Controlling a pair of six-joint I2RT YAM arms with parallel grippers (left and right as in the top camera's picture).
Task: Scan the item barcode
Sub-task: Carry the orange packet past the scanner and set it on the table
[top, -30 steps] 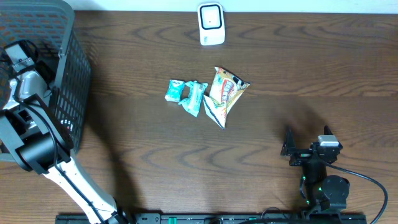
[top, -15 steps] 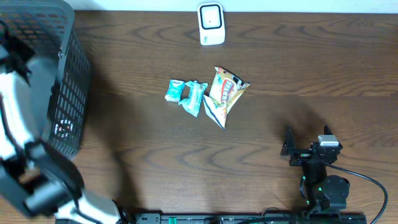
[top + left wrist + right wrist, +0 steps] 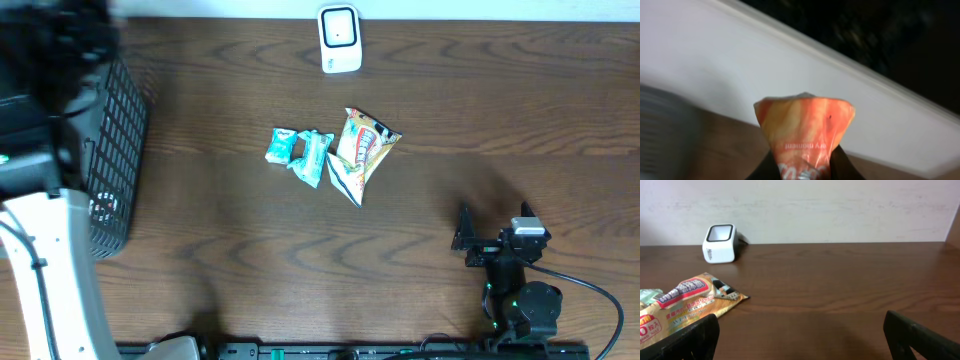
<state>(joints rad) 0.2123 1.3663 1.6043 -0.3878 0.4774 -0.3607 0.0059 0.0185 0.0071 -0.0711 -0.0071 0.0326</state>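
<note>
My right gripper [image 3: 800, 324] gaping wide over brown table [image 3: 840, 290]. White scanner [image 3: 720, 243] far left, by wall [image 3: 840, 210]. Snack packet [image 3: 690, 300] flat, lower left.

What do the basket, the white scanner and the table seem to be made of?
Basket: probably plastic, matte dark grey, moulded open grid. Scanner: likely smooth white plastic, rounded shell. Table: wood or wood-look laminate, dark brown grain; cannot tell which.

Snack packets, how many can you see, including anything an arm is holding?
4. A teal packet and a second teal packet lie mid-table, a yellow packet beside them, an orange packet pinched in the left gripper. The basket may hide more.
</note>
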